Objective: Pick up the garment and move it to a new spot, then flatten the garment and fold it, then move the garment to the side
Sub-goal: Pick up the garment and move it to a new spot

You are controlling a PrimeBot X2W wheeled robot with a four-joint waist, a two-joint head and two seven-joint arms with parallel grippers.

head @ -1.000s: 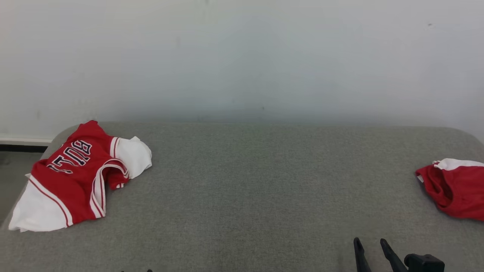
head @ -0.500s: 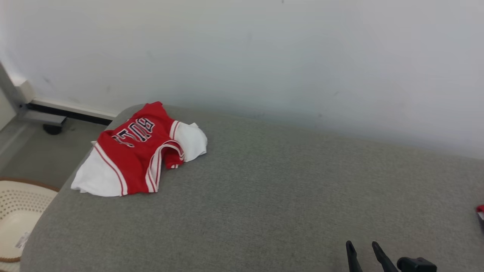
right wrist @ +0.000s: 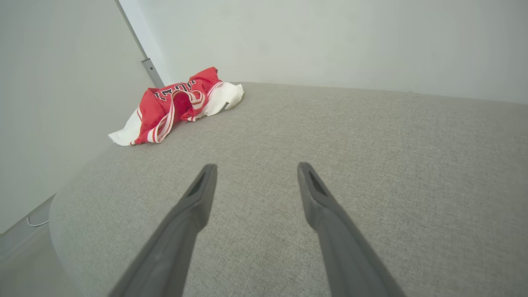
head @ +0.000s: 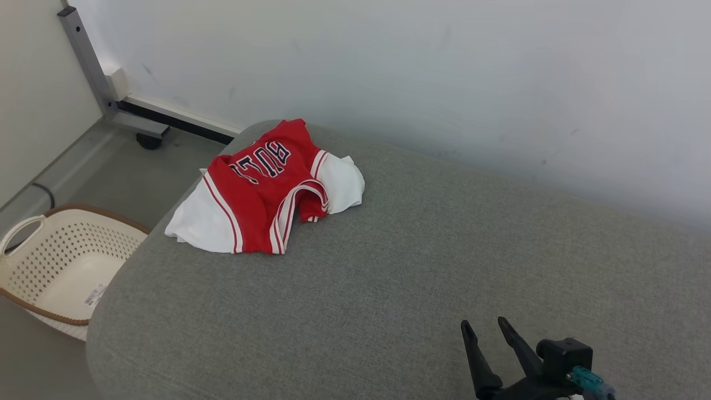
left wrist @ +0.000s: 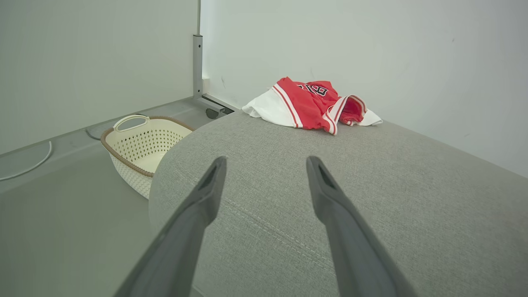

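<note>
Reaching well means pinching 1 raised fold of the crumpled red-and-white jersey garment (head: 266, 191) at the grey fabric surface's (head: 389, 278) far-left corner; left gripper (left wrist: 266, 165) and right gripper (head: 482, 323) gape wide, empty.

Jersey (head: 261, 194): "BULL" in dark capitals on the red chest, upper left of the head view (upside down there).
Basket (head: 72, 250) sticker (head: 95, 295): unreadable.

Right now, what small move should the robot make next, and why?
Probably reach the left pincer forward toward the jersey. It lies crumpled and untouched at the far left corner of the grey cushion, and both that pincer and the right pincer are open, empty and well short of it.
</note>
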